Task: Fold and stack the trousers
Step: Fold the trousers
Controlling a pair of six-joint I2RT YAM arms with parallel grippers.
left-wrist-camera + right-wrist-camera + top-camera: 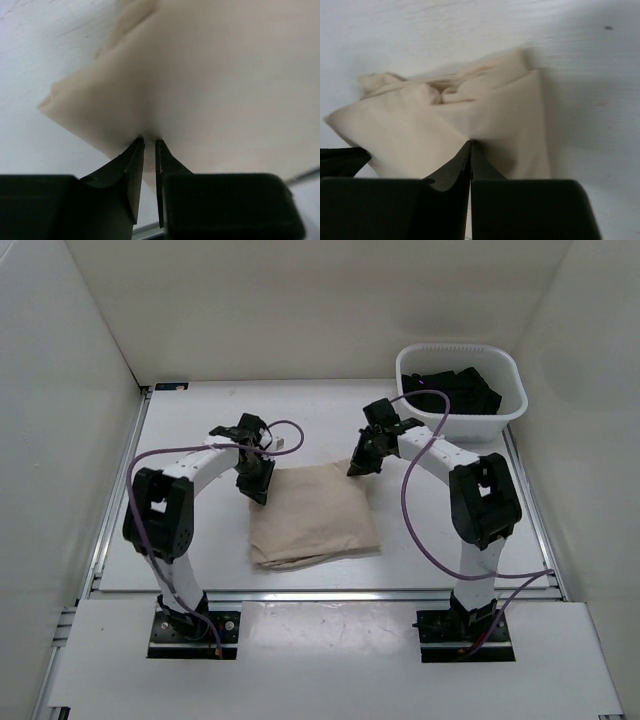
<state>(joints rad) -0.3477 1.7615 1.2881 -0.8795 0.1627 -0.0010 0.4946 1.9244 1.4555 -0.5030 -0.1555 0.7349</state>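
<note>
Both jaws pinched shut on far corners of the folded trousers.

The trousers run past the left wrist view's edges (blurred too).

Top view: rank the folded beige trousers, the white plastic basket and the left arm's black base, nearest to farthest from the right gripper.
From the right gripper:
1. folded beige cotton trousers, pinched at its fingertips, table centre.
2. white plastic basket, far right corner.
3. left arm's black base, near left edge.
</note>
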